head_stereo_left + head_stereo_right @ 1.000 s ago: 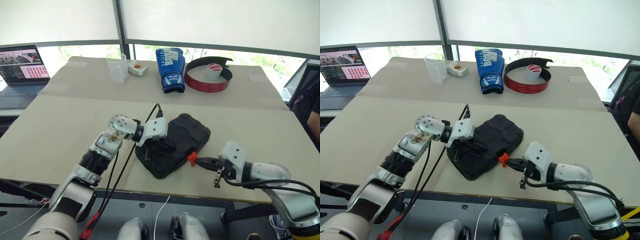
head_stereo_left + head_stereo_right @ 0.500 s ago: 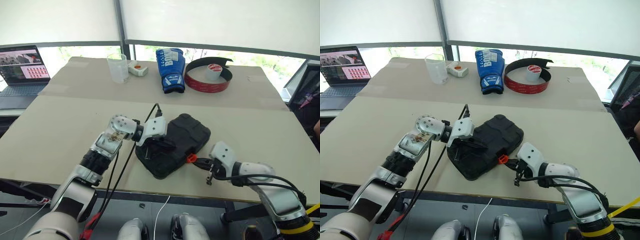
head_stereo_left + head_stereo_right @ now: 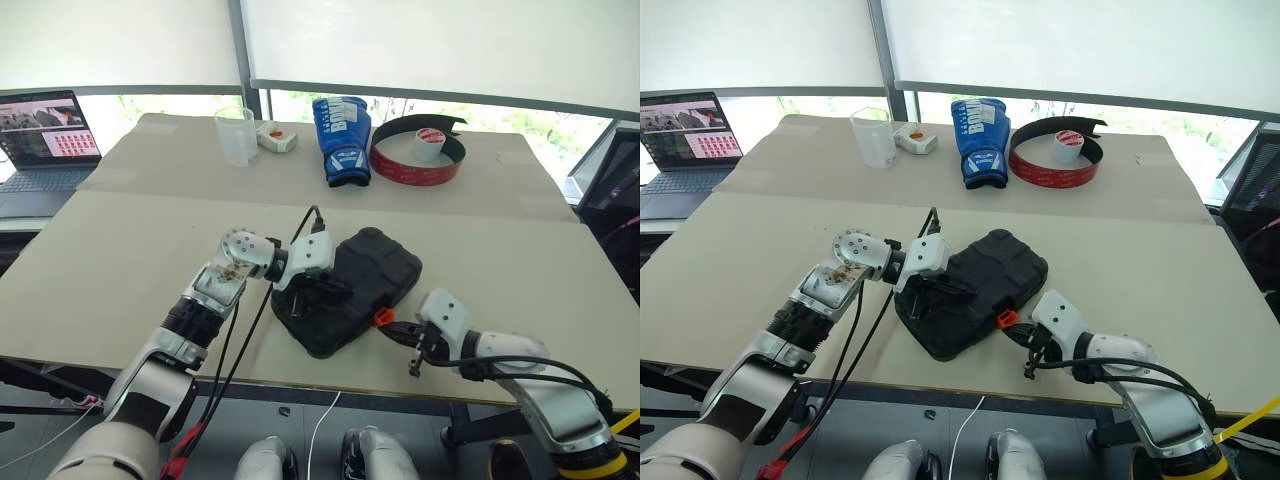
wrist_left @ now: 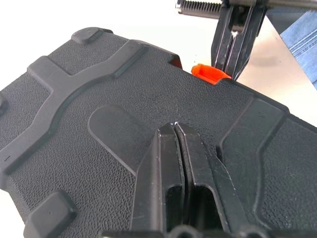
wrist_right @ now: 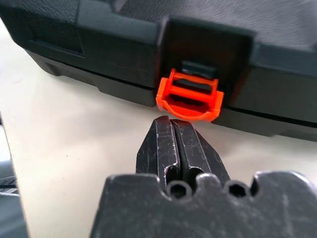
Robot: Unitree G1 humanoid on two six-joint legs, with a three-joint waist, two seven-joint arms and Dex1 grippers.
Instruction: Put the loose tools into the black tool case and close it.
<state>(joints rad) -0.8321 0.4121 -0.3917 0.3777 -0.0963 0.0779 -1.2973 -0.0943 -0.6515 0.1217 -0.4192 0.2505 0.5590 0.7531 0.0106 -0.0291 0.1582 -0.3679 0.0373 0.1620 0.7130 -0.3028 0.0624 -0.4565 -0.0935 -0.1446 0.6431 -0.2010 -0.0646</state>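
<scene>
Black tool case (image 3: 352, 291) sits shut near the front edge of the table (image 3: 120, 260), lid down, turned at an angle, its little orange latch (image 5: 188, 95) facing the robot's right side. Right gripper (image 5: 172, 130) is down at table level with its two fingers pressed together and nothing between them, tips just short of that latch, maybe brushing its lower lip, hard to say. Left gripper (image 4: 175, 133) is on top of the lid, fingers closed and empty too, tips resting on the textured plastic around the middle. Further back on the table: a clear plastic cup (image 3: 236, 134), a small white and orange thing (image 3: 275, 138) beside it, a blue boxing glove (image 3: 342, 137), and a big red-and-black band (image 3: 417, 150) curled around a tape roll (image 3: 429, 142). Laptop (image 3: 42, 135) is open off to the far left.
</scene>
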